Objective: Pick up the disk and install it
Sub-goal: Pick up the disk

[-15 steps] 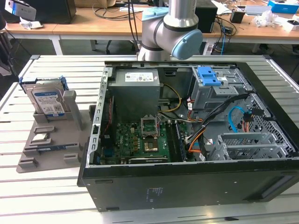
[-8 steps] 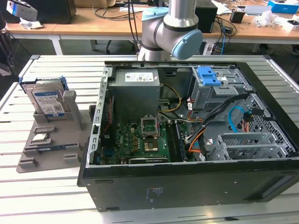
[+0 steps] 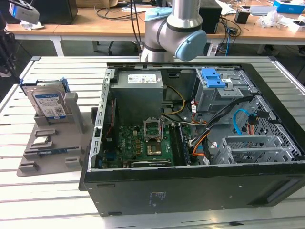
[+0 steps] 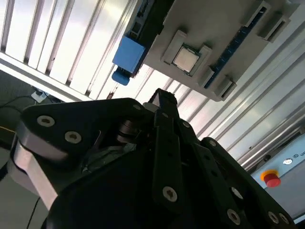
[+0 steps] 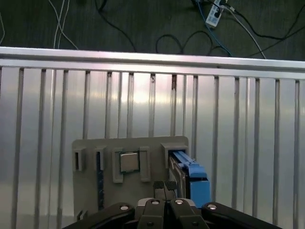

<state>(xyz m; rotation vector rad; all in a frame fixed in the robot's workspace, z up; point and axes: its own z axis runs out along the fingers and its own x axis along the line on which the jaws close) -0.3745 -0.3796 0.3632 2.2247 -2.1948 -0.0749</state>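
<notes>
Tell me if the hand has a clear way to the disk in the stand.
Probably yes. In the first wrist view the hand hangs over the grey stand, the disk stands upright in its slot just beside, and nothing lies between them.

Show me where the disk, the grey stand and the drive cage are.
disk (image 3: 49,104), exterior view, its label.
stand (image 3: 71,140), exterior view, its base.
drive cage (image 3: 213,78), exterior view, its blue tab.

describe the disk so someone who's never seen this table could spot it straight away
To the exterior view's left of the open computer case sits a grey plastic stand. The disk stands upright at its far end: silver metal, blue-and-white label, blue rails, whereas the chip nearby lies flat.
</notes>
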